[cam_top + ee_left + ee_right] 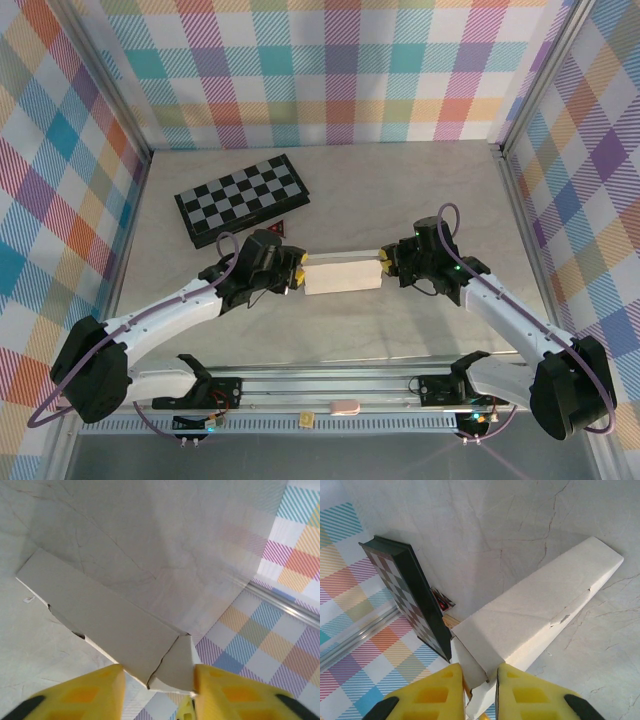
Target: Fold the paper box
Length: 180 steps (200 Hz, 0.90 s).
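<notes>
Checkered board (241, 199) behind paper box (343, 277)

pale marbled bench (400, 200); on it, mid-surface, white paper box (343, 278); farther back and left, black-and-grey checkered board (240, 198); small dark red item (281, 229) just beside board.

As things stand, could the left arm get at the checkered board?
Probably yes: the checkered board lies just beyond the left gripper with bare table between, though that gripper is at the paper box end.

No legible text, label, brand or number on any surface in view
</notes>
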Each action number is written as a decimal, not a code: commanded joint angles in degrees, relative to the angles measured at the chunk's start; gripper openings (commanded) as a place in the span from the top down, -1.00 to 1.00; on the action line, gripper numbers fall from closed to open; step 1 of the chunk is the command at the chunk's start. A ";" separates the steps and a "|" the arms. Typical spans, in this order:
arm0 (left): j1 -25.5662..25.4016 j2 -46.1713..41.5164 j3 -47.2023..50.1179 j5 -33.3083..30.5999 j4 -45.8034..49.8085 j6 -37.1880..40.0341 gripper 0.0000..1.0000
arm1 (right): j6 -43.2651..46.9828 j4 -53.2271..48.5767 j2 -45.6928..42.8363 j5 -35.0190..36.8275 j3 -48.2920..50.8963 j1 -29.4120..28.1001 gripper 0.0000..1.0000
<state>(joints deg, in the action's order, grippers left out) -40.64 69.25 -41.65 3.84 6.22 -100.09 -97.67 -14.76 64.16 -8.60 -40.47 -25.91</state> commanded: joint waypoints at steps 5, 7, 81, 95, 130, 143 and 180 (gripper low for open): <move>-1.35 -0.86 1.98 0.21 -1.47 -1.77 0.38 | 0.54 -7.57 1.78 1.23 2.48 -0.54 0.65; -1.43 -0.87 2.09 0.21 -1.49 -1.79 0.39 | 0.48 -7.65 1.76 1.22 2.49 -0.54 0.65; -3.06 -0.52 7.34 -0.67 -2.53 -3.34 0.82 | 2.17 -18.15 4.66 -1.35 -0.93 -0.46 0.74; -3.21 -0.56 7.72 -0.85 -2.62 -3.35 0.84 | 2.27 -20.92 4.48 -1.06 -1.45 -0.46 0.74; -3.81 -0.26 7.81 -1.33 -2.76 -3.31 0.87 | 2.81 -27.63 5.67 -3.09 -4.25 -0.45 0.53; -4.04 0.06 7.67 -1.43 -2.95 -3.27 0.87 | 3.82 -28.12 5.44 -3.29 -6.03 -0.47 0.38; -4.48 0.09 7.29 -2.08 -3.22 -3.27 0.89 | 2.03 -25.22 0.42 5.24 -11.22 -4.73 -0.17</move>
<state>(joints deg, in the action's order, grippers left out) -43.90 67.55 -36.40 0.97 -1.48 -102.45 -94.56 -34.72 66.98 -7.73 -49.50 -27.16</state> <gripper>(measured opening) 0.060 0.507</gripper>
